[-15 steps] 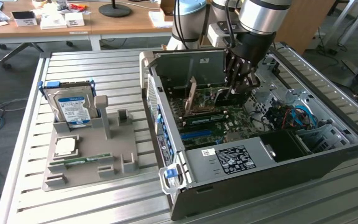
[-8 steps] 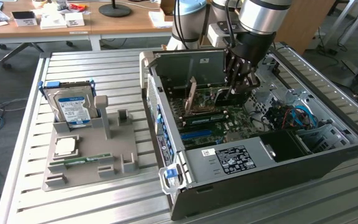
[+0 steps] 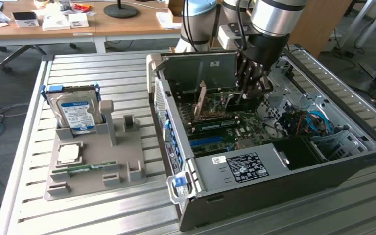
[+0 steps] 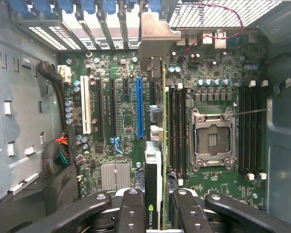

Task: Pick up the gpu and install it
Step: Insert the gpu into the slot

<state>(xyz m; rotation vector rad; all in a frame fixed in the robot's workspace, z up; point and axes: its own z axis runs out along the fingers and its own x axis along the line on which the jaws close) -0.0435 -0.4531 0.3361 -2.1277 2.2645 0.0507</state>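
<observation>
Item: gpu point(image 4: 153, 170), edge-on, clamped between fingers point(image 4: 131, 213). The blue slot point(image 4: 139, 107) lies ahead of fingers, just beside card; seating unclear. Advice: keep card upright, press squarely.

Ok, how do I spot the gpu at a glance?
Look inside the open computer case, above the green motherboard. Clamped between the gripper's black fingers, the gpu stands edge-on: a thin card with an NVIDIA label and a silvery bracket, unlike the bare slots beside it.

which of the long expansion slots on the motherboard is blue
The blue slot is the only one in that colour: black slots stand beside it, and the white slot lies farther from the gpu.
</observation>
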